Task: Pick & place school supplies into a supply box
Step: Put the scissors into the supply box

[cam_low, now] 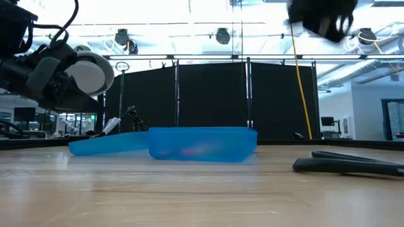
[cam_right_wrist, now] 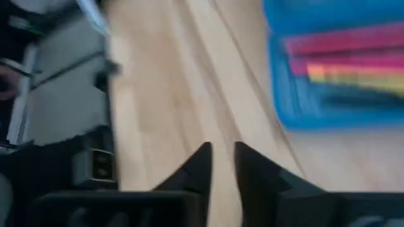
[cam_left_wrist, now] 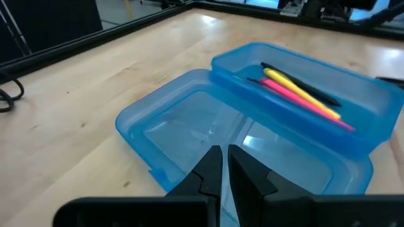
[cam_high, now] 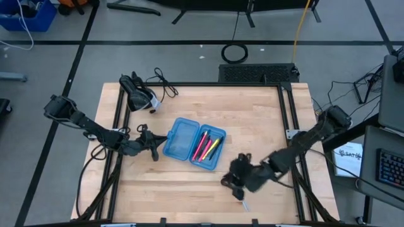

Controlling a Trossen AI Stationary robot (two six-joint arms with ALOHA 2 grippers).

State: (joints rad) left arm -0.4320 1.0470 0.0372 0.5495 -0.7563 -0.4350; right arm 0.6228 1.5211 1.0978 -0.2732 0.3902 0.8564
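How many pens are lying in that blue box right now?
5 that I can make out, side by side in one half of the supply box: two black pens, a yellow pen and two pink pens. Another could be hidden beneath.

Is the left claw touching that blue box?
No. In the left wrist view the left gripper hangs over the box's empty half; the high view shows it at the edge.

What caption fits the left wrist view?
Left tool hovers over open blue supply box; pens lie in far half.
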